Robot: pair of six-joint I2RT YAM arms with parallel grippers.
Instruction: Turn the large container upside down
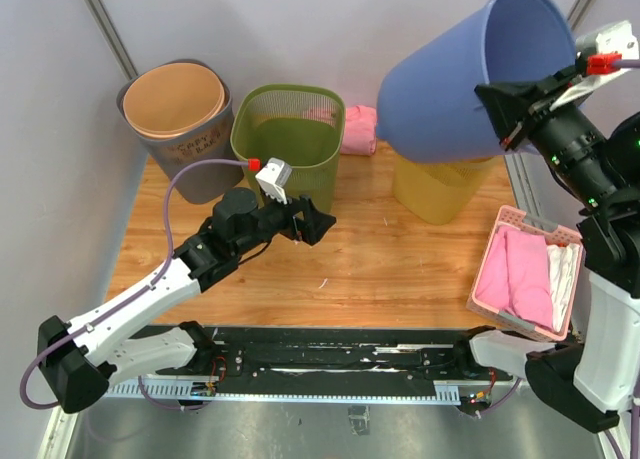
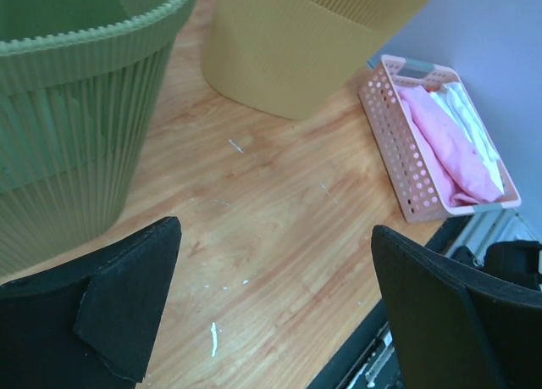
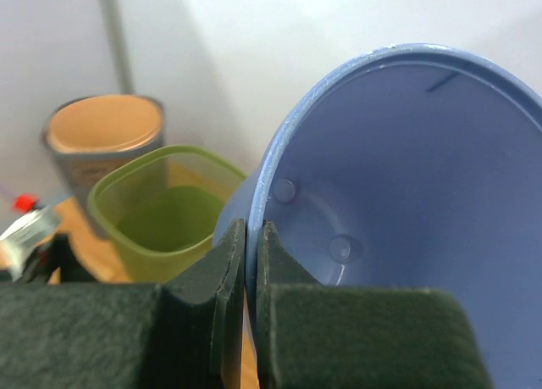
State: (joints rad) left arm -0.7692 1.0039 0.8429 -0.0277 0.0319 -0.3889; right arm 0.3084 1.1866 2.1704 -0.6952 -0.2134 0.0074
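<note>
Bucket [image 1: 450,89] of blue plastic hangs in the air, tipped on its side above the yellow bin [image 1: 440,191]. The right gripper [image 3: 251,270] is clamped on the bucket rim, one finger inside and one outside. The left gripper [image 2: 275,304] is spread wide and holds nothing, well above the worktop [image 1: 390,269] beside the green basket [image 1: 290,139]. A pink crate [image 1: 520,274] of cloths sits at the worktop's right edge.

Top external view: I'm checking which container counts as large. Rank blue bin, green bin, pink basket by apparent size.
1. blue bin, though lifted nearer the camera.
2-3. green bin and pink basket look alike; not ranked.
</note>
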